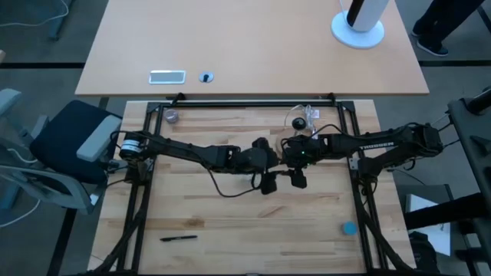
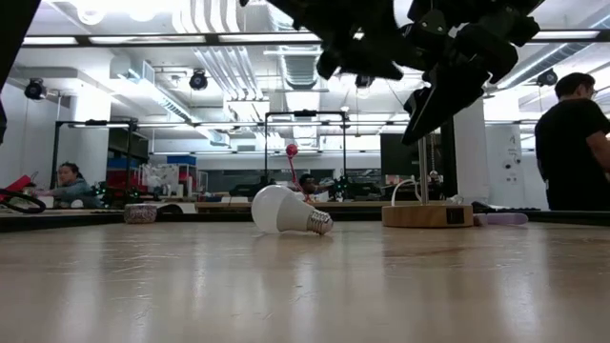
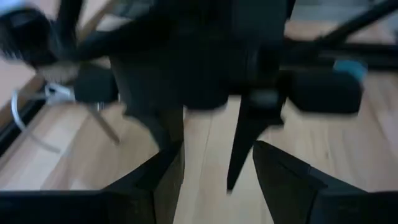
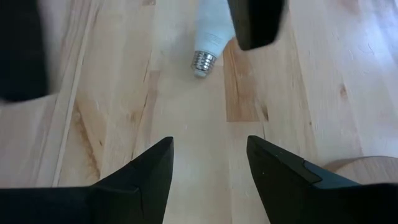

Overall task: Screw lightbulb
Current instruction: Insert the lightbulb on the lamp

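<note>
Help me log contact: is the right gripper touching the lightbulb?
Apart. The right wrist view shows bare wood between the open right gripper and the lightbulb lying beyond it.

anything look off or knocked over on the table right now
The lightbulb lies on its side on the table, screw end bare, not in the wooden base beside it. Nothing looks broken or spilled.

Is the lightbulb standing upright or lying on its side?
Lying on its side: the lightbulb rests on the table, its screw end pointing sideways.
</note>
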Tool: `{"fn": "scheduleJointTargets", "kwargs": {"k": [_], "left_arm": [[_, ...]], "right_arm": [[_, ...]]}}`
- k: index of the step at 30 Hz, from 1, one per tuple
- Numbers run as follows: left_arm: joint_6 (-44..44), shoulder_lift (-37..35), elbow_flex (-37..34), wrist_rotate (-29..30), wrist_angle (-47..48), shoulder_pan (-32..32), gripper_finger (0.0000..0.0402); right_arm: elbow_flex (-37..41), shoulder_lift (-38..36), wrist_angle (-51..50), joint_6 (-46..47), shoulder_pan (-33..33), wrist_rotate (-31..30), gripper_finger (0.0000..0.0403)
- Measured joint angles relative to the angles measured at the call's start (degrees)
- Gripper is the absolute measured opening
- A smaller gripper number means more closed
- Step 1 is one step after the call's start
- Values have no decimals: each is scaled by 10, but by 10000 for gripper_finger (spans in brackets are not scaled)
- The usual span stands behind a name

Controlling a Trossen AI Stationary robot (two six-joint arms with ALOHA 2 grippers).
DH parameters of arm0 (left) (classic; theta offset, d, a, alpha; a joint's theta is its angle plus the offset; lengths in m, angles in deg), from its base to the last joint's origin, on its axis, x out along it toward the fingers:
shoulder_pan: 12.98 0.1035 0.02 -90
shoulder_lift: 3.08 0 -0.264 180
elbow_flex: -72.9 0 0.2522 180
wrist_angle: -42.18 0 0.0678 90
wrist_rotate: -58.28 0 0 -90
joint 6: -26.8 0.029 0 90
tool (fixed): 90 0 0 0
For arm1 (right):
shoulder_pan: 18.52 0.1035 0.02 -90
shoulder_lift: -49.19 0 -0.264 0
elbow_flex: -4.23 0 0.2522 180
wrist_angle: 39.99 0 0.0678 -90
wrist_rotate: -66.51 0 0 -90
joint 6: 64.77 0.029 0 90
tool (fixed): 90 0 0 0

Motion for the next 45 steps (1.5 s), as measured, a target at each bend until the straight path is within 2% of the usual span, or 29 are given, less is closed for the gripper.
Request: {"fn": "scheduleJointTargets", "kwargs": {"k": [6, 19, 45], "left_arm": [[-5, 0, 0, 1, -48, 0, 185], [-83, 0, 0, 1, -58, 0, 185], [-88, 0, 0, 1, -58, 0, 185]], "right_arm": [[0, 0, 0, 0, 0, 0, 199], [-1, 0, 0, 0, 0, 0, 199], [-1, 0, 0, 0, 0, 0, 199]]}}
